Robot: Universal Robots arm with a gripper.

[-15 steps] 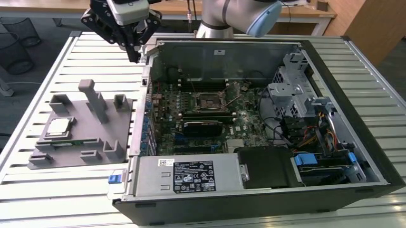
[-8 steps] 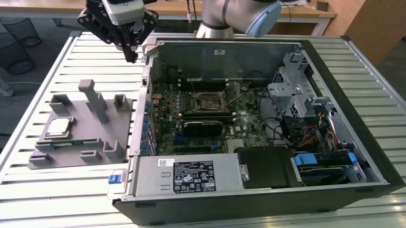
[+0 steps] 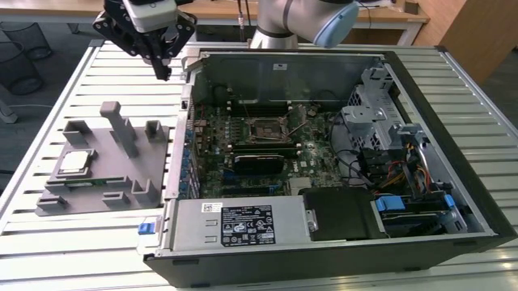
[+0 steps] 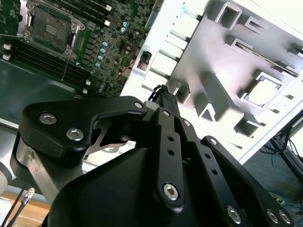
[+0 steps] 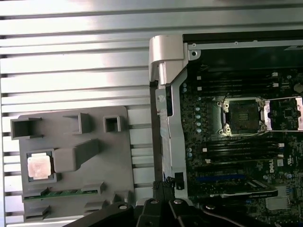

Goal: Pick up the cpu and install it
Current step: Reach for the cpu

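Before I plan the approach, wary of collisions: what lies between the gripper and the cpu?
In the exterior view, bare table slats and the grey tray's tall post lie between the gripper and the cpu.

Labels (image 3: 247, 224) on power supply (image 3: 190, 233) — print too small to read

The arm (image 3: 275, 21) is a smooth silvery-grey tube with a pale blue cap (image 3: 333, 24) on its joint. A white block (image 3: 150, 12) sits above the gripper (image 3: 164, 74), which is matte black: flat bars (image 4: 71, 127) pinned with round silver screws (image 4: 171, 190), tapering into slim fingers (image 4: 164, 101) dotted with small holes.
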